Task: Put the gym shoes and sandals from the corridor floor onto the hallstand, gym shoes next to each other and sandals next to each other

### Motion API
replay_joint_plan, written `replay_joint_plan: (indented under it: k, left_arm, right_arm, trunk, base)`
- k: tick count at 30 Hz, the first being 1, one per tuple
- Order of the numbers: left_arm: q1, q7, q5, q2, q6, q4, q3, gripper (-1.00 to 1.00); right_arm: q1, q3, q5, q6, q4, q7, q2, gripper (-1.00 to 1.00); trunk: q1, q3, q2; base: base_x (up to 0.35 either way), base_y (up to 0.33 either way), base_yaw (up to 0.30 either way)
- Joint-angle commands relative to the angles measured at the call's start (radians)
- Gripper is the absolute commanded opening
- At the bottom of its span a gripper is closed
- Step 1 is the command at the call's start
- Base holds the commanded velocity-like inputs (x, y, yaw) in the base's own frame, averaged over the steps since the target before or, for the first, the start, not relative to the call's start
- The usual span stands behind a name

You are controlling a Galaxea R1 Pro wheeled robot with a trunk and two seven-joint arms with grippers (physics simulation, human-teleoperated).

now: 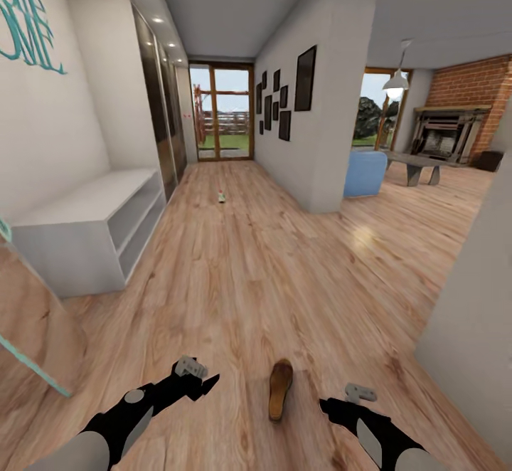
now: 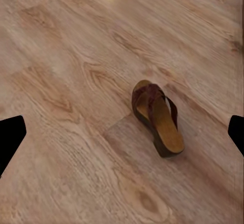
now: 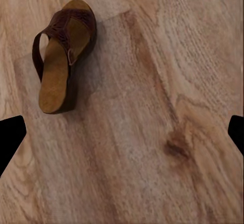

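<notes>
Sandal of dark brown leather with a wide strap and tan footbed [image 1: 280, 389] lies flat on the light brown wood-grain plank corridor floor [image 1: 284, 272], directly ahead of the robot and between its two arms, touching neither; it also shows in the left wrist view [image 2: 157, 118] and the right wrist view [image 3: 60, 56]. The left tool [image 1: 206, 384] hangs just beside it above the floor, its black fingers spread apart and empty, and the right tool [image 1: 328, 406] hangs on the other side, likewise apart and empty. Far down the corridor a small white sneaker with green and red marks [image 1: 222, 197] sits on the planks. A low white bench-like unit with two open tiers [image 1: 99, 225] stands against the left wall, well apart from the sandal
</notes>
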Motion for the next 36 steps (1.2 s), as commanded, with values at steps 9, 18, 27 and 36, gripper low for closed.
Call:
replay_joint_plan:
  k: [9,18,27,36]
  left_arm:
    - [-0.001,-0.001,0.005,0.001,-0.004,0.000,-0.005,1.00]
    - [-0.001,-0.001,0.005,0.001,-0.005,0.000,-0.004,1.00]
    - [-0.001,0.000,0.005,0.001,-0.005,0.000,-0.004,1.00]
    - [-0.001,0.214,0.004,0.000,-0.005,-0.012,-0.001,1.00]
  right_arm:
    - [0.000,-0.005,-0.001,0.006,-0.002,0.004,0.000,1.00]
    - [0.000,-0.006,0.000,0.006,-0.002,0.002,0.000,1.00]
    - [0.000,-0.006,0.000,0.006,-0.003,0.002,0.000,1.00]
    - [0.000,-0.004,0.004,0.007,-0.014,-0.001,0.000,1.00]
  trunk:
    - [0.000,-0.001,0.000]
    - [0.000,-0.001,0.000]
    - [0.000,-0.001,0.000]
    - [0.000,-0.001,0.000]
  base:
    - [0.332,-0.113,-0.237]
    - [0.304,-0.183,-0.029]
    - [0.133,-0.087,-0.001]
    - [0.005,-0.003,0.000]
